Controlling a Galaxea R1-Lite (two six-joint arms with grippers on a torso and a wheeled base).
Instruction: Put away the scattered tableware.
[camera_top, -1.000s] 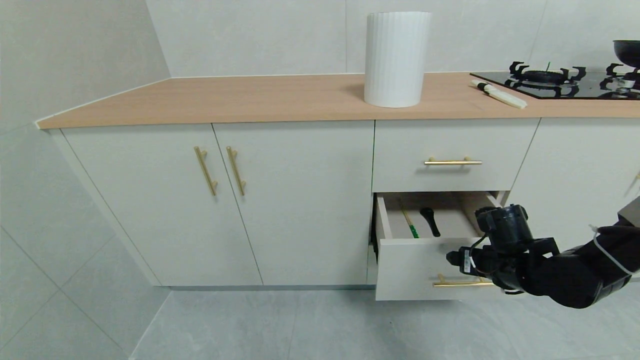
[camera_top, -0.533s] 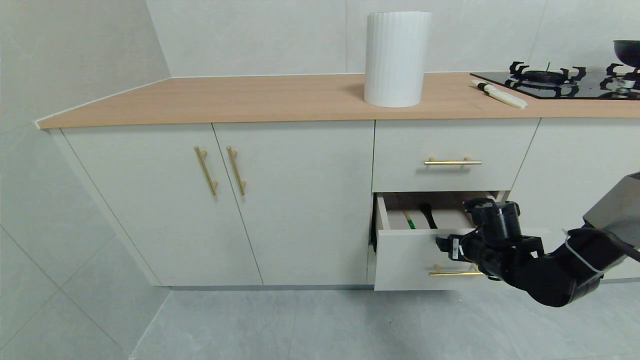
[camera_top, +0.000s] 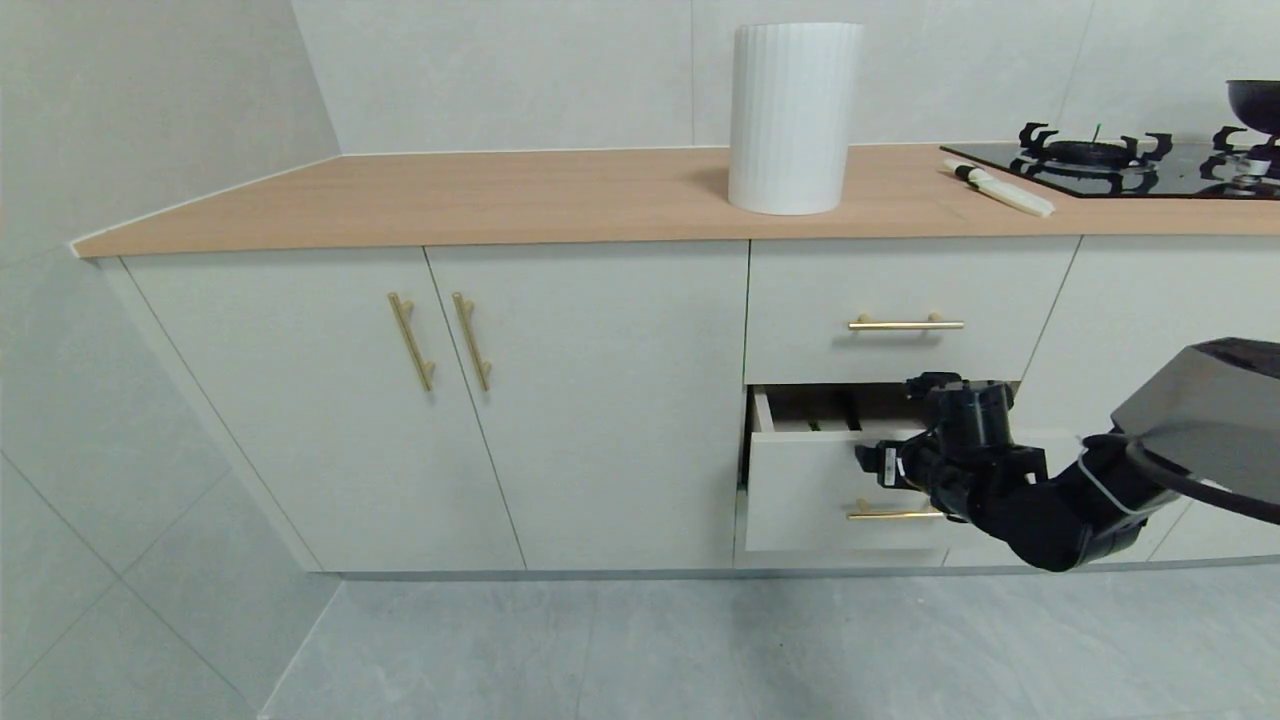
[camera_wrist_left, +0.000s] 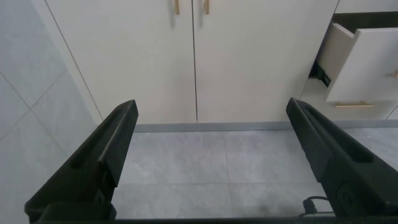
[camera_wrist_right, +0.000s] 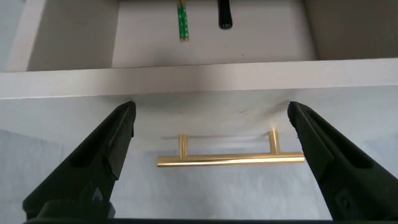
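Tableware (camera_wrist_right: 182, 18) lies in the partly open drawer (camera_top: 800, 490). The right tool (camera_wrist_right: 210, 112), spread wide, faces its handle (camera_wrist_right: 230, 160); the left tool (camera_wrist_left: 210, 106) is spread too.

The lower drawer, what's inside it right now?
Inside the lower drawer, the right wrist view shows the end of a thin green stick and a black handle lying on its pale floor. Their other ends and the drawer's back are hidden beneath the upper drawer.

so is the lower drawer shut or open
Partly open: the lower drawer juts from the cabinet, with a green utensil and a black handle visible inside.
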